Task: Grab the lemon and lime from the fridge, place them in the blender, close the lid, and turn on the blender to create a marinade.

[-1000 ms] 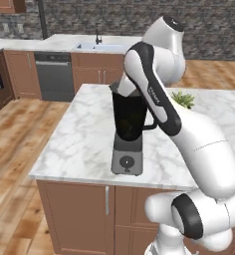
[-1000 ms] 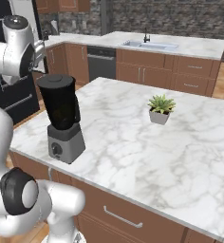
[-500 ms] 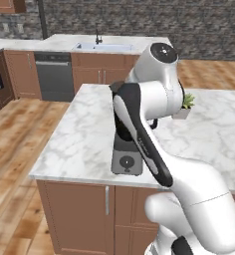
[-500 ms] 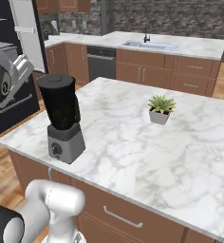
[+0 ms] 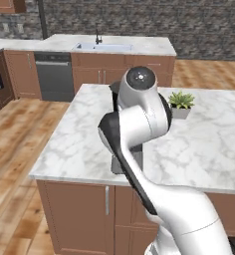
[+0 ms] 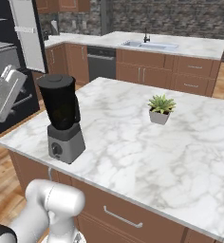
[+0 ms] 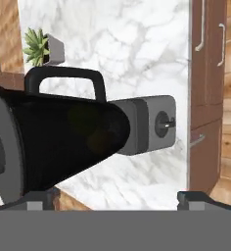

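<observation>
The blender (image 6: 61, 118) stands near the front left corner of the marble island (image 6: 133, 142), with the dark lid (image 6: 56, 81) sitting on its jar. In the hand view the blender (image 7: 78, 139) lies sideways, its lid (image 7: 1, 153) at the left and its round dial (image 7: 163, 123) at the right. My gripper (image 7: 117, 202) is open, with the fingertips (image 7: 36, 201) wide apart and nothing between them. It hangs off the island's left side, level with the jar and apart from it. The fridge (image 6: 2, 52) stands open at the far left. The lemon and lime are out of view.
A small potted plant (image 6: 160, 108) sits mid-island. My own arm (image 5: 139, 124) covers most of the blender in the left base view. A back counter holds a sink (image 6: 149, 44) to the right of a dishwasher (image 6: 101, 61). Wood floor lies left of the island.
The arm has folded down and swung, its elbow now crossing in front of the blender in the left base view. The hand has sunk lower at the left of the island. The jaws stayed open.
</observation>
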### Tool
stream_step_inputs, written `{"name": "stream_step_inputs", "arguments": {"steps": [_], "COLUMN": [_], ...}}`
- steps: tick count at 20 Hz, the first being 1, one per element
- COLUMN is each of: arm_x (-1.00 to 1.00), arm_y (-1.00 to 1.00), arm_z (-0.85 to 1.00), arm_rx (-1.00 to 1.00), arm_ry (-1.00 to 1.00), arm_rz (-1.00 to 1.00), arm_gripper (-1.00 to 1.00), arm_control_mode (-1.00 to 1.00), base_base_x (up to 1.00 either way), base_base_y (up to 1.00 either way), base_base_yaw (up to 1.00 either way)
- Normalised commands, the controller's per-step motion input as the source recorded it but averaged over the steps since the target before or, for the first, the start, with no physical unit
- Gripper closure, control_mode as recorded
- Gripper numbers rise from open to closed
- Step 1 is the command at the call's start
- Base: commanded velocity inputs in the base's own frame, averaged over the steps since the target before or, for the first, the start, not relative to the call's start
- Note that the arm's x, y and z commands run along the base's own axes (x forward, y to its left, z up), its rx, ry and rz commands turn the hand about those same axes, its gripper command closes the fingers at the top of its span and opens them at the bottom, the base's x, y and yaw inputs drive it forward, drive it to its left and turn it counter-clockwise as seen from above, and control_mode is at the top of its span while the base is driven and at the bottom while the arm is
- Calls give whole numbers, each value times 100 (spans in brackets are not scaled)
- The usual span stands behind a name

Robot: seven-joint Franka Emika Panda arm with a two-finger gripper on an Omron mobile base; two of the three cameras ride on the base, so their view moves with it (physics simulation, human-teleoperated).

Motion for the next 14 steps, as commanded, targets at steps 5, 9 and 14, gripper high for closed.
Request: {"name": "stream_step_inputs", "arguments": {"steps": [5,9,14], "arm_x": [-25,-13,-1], "arm_y": [2,9,18], "arm_z": [-23,-24,-33], "arm_rx": [-39,-41,-42], "arm_ry": [3,6,10], "arm_rz": [17,22,23], "arm_gripper": [-100,-100,-100], "arm_control_mode": [-100,-100,-100], "base_base_x": [0,0,0], "base_base_y": [0,0,0], "base_base_yaw": [0,0,0]}}
